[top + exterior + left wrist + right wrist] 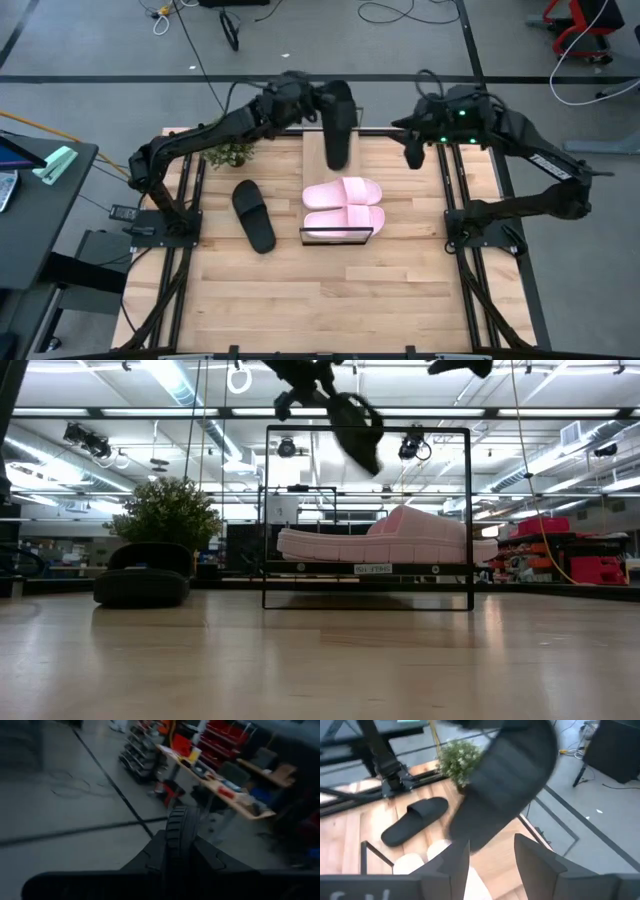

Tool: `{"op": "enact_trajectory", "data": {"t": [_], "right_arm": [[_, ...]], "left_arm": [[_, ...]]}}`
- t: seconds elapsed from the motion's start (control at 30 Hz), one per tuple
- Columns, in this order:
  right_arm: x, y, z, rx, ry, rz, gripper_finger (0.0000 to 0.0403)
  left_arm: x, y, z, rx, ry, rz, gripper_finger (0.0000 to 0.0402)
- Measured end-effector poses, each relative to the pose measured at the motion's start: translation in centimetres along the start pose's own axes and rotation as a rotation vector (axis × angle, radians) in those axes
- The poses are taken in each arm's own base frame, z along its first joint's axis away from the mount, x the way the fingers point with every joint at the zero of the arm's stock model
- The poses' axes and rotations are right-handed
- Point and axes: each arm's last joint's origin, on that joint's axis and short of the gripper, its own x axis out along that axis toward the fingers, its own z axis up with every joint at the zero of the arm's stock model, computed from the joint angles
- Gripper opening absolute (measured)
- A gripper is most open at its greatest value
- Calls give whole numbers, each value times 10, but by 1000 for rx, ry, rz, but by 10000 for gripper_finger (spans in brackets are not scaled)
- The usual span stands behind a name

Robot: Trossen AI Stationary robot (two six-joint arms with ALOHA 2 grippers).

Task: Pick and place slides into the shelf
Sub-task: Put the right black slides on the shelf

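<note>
Wood of the big table (330,300) fills the front of the low view, and past it stands the shelf (367,568), a thin wire frame with a plank. Two pink slides (343,205) already lie side by side on that plank, so half the job looks done.

One black slide (339,122) hangs in the air, up high over the far edge of the table, just behind the shelf. The left gripper (322,103) holds it, with its fingers closed tight on the slide's edge. From the low view the slide tilts down, heel end lowest.

The other black slide (253,214) lies flat on the table, to the left of the shelf and apart from it. A small green plant (228,152) sits near the far left corner.

The right gripper (414,150) waits in the air to the right of the shelf, fingers spread and holding nothing.

To do this step well, I think the left arm should bring the slide down slowly. It should turn it flat first. The pink pair takes up much of the plank, so the black slide needs the free room on the shelf. It must not bump the wire frame or push the pink ones off. Only let go once it rests flat.
</note>
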Motion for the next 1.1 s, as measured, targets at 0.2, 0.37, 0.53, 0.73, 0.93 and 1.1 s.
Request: {"op": "enact_trajectory", "data": {"t": [0.2, 0.37, 0.53, 0.73, 0.93, 1.1], "right_arm": [[-13, -7, -1, 44, -23, -49, 161], [-14, -9, -2, 70, -20, -59, 161], [-14, -9, -4, 76, 5, -63, 160], [-13, -9, -7, 72, 39, -66, 160], [-13, -9, -7, 50, 37, -63, 160], [-13, -9, -7, 49, 35, -61, 160]], "left_arm": [[-13, 18, -31, -235, -65, -28, 56], [-39, 31, -62, -416, -228, 7, 56], [-65, 38, -95, -606, -384, 152, 56], [-85, 31, -130, -775, -576, 338, 56], [-85, 18, -147, -801, -699, 436, 56], [-61, 14, -156, -833, -734, 448, 56]]}}
